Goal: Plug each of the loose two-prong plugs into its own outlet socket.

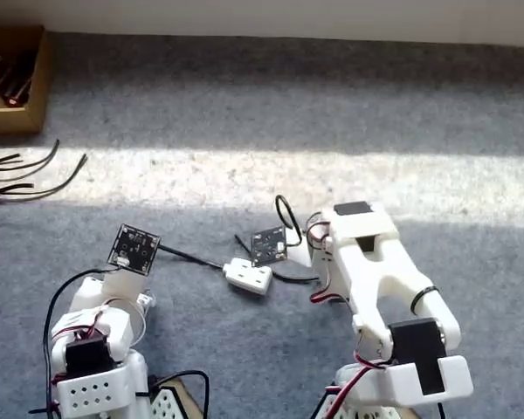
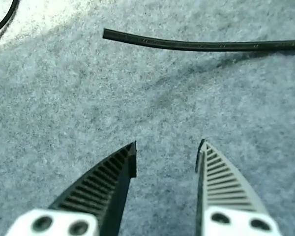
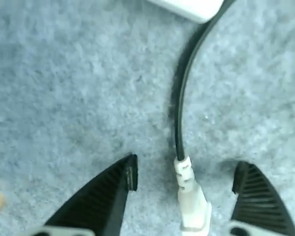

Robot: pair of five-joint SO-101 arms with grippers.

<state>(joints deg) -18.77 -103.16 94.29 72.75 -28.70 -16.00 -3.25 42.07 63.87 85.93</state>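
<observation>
No legible text or numbers from where I stand. The black cable (image 2: 196,45) has faint light marks along its jacket, too small to read. The circuit board (image 1: 137,249) on one arm has markings too tiny to tell.

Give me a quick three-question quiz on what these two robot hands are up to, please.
1. True or false: the right hand is open, with the white plug between its fingers.
2. Which thing lies on the carpet near the open left hand? A. a black cable B. a spoon C. a red ball
3. Is the white plug in the white outlet block yet?
Key: 1 true; 2 A; 3 no, it lies on the carpet, apart from the block.
</observation>
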